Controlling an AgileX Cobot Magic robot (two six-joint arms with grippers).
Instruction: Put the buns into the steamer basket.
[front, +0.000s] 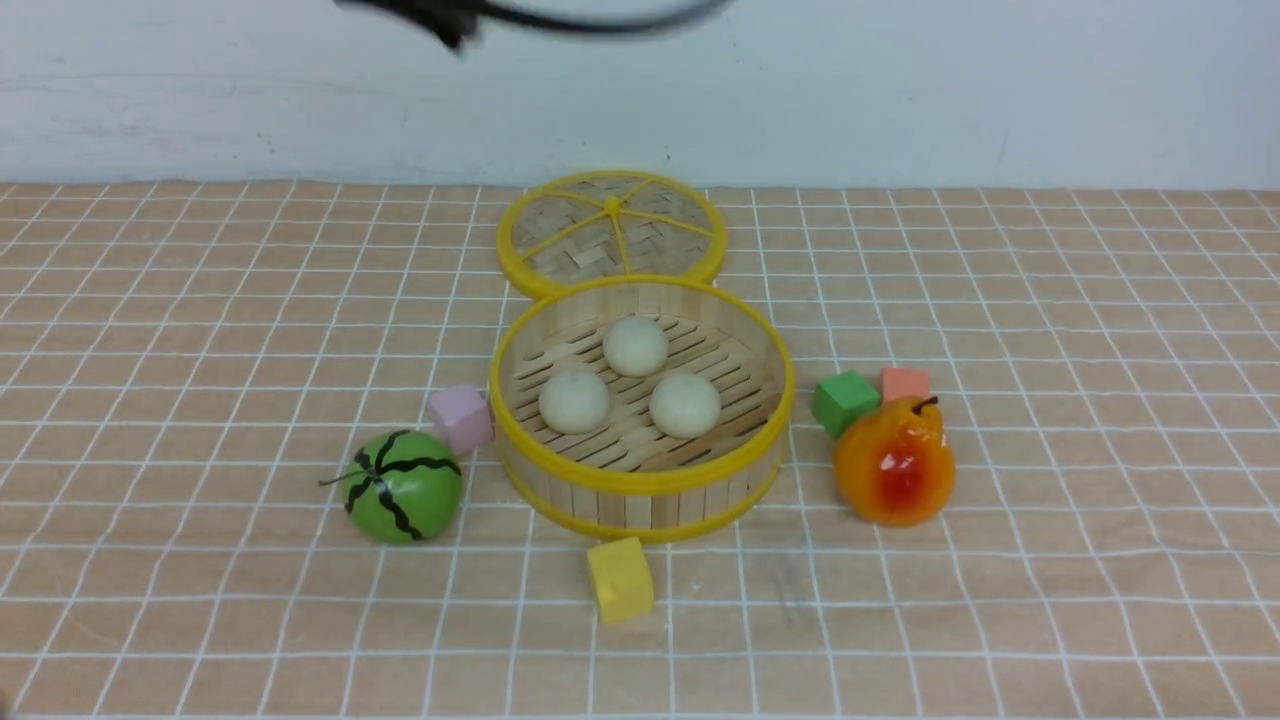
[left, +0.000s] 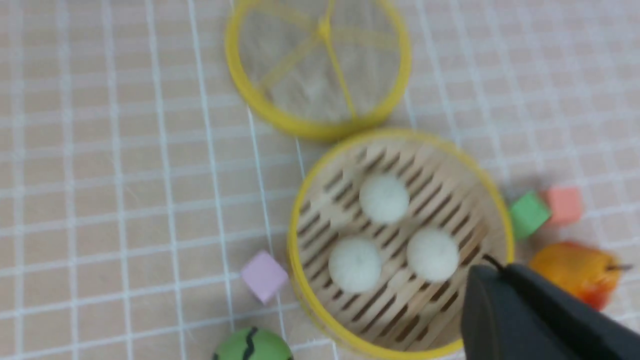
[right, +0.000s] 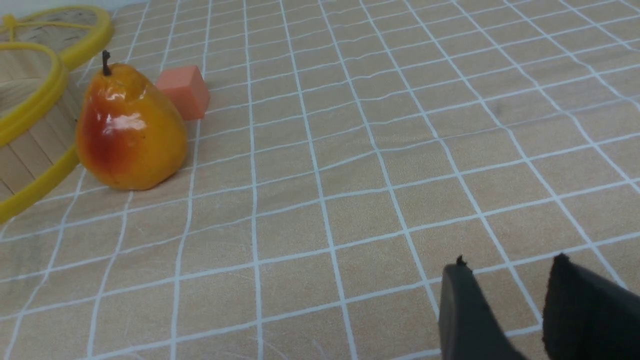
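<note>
With all three buns (front: 636, 345) in the steamer basket (front: 640, 478), the closed, empty left gripper (left: 487, 272) overhead was well clear of the rim.

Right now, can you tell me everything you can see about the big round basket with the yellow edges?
The steamer basket is round, with upright walls of pale wooden slats, yellow rims at top and bottom, and a slatted floor with gaps. It stands upright and open on the checked tablecloth. Three cream buns sit inside on the floor. Its flat lid lies just behind, right against it. A pink cube sits close against its left side, and a yellow cube lies just in front.
</note>
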